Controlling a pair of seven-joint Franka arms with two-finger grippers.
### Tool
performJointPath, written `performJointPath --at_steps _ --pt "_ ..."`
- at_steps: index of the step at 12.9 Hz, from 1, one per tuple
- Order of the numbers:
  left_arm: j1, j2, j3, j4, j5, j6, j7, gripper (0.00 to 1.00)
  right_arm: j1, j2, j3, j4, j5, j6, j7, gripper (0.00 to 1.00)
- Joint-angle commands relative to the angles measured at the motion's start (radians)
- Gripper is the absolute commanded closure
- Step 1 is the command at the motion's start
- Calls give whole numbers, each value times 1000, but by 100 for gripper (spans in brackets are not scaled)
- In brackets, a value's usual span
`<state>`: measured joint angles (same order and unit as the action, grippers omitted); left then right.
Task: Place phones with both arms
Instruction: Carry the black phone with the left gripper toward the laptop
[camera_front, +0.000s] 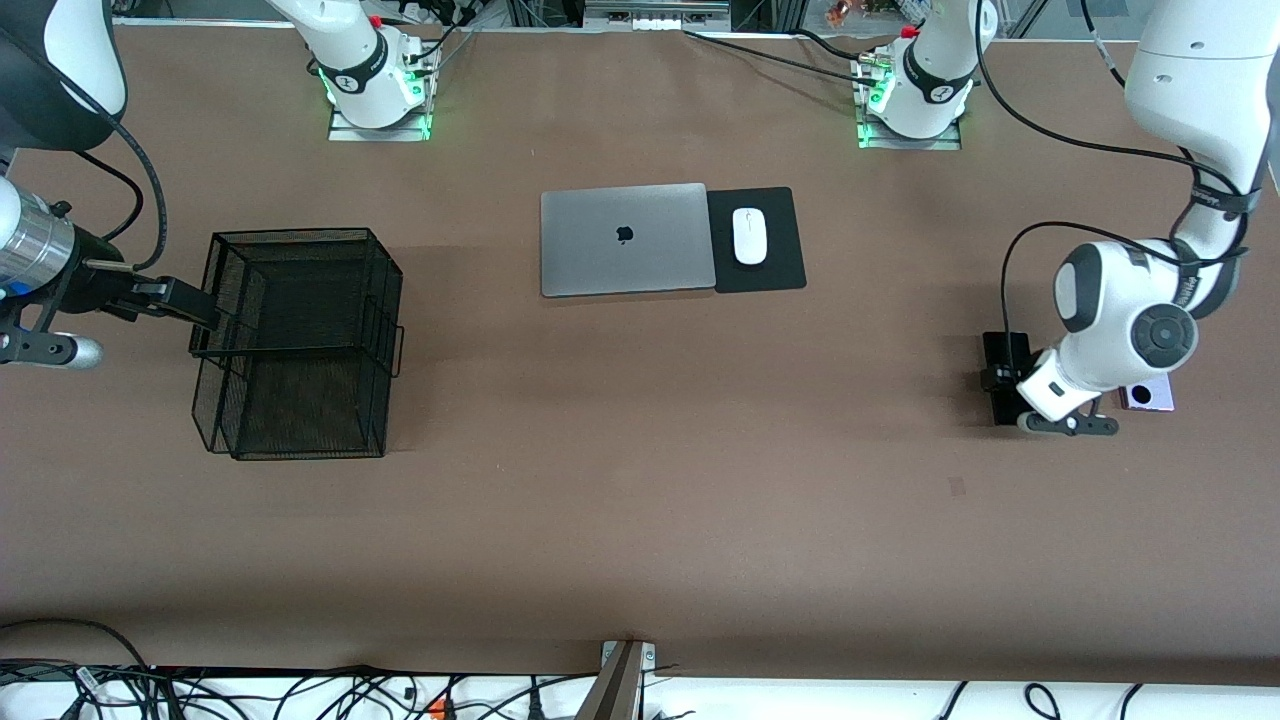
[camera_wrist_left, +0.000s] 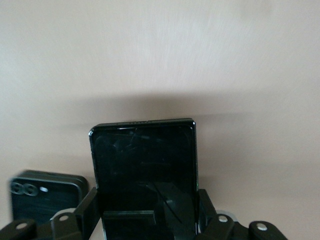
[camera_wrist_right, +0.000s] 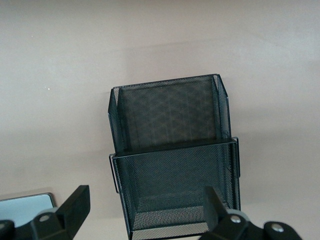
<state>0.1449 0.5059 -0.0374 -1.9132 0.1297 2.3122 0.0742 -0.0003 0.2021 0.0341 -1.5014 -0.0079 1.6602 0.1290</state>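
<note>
- Nearest the front camera, at the right arm's end of the table, a black mesh basket (camera_front: 300, 340) is seen with its two compartments open at the top.
- At the left arm's end of the table, the left gripper (camera_front: 1005, 385) is raised a little above the tabletop (camera_front: 640, 480) and is clamped on the long black phone (camera_wrist_left: 145, 175); in the left wrist view, the fingers (camera_wrist_left: 87, 210) are pressed against both long edges of that phone, which is held up off the table.
- Just beside the held phone, a small squarish black phone (camera_wrist_left: 47, 195) is shown in the left wrist view, flat on the table with its two lenses facing up.
- A small lavender phone (camera_front: 1147, 397) is partly covered by the left arm in the front view and lies on the table, near the left gripper.
- Over the basket's outer edge, the right gripper (camera_front: 195, 305) is held in the air with its fingers (camera_wrist_right: 75, 205) spread wide and nothing between them; the basket is seen straight below it in the right wrist view.
- Farther from the front camera, at mid-table, a closed silver laptop (camera_front: 625, 238) is placed touching a black mouse pad (camera_front: 780, 255).
- On that pad, a white mouse (camera_front: 749, 236) is set.
</note>
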Motion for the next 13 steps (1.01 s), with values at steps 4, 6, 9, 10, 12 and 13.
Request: performJointPath --at_steps 4,6,9,10,12,13 --pt "-168 92 4 190 -16 -77 -163 84 -1 -15 0 -36 6 -7 -109 0" --pt "-238 112 2 233 -44 -92 -204 85 -1 -15 0 -36 8 -7 -111 0" --pt "-355 131 2 279 -158 -105 -221 85 -1 -12 -2 -34 9 -2 -111 0" --pt "-398 138 4 295 -197 -105 -252 85 -1 -12 -2 -34 9 -2 -111 0" --pt "-500 186 4 365 -209 -105 -389 85 -1 -10 -2 -31 9 -5 -111 0" --pt "-560 219 4 409 -205 -105 -477 85 -3 -9 -2 -29 11 -4 -111 0"
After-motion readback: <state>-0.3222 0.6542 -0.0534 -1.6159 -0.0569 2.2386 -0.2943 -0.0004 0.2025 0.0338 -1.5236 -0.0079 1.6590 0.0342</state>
